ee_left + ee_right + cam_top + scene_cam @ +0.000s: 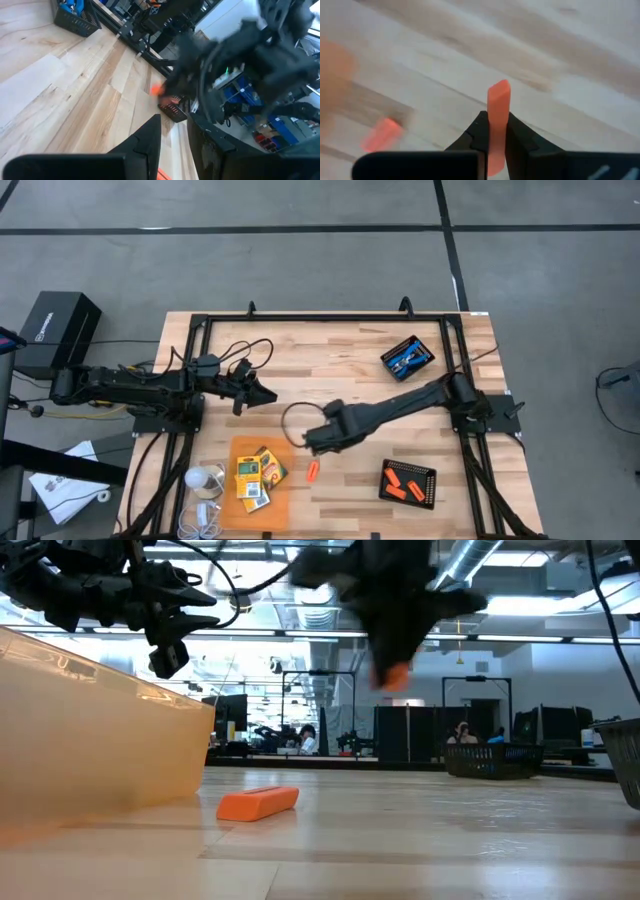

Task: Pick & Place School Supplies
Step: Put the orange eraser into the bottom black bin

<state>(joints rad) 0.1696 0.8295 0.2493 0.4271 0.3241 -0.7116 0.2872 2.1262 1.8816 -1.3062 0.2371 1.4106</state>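
Right end effector (490, 137): clamped on orange stick (497, 120), lifted above counter (350, 360). Second stick (312, 471) lying just below. Step: carry. Next: travel toward tray (408, 483), release. Left end effector (262, 393): idle, grip unclear.

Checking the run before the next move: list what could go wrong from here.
The right gripper pinches an orange stick by its lower end, above the table; it could twist or slip out. Another stick lies loose close below and could get knocked. The left gripper hovers nearby, so the arms could clash.
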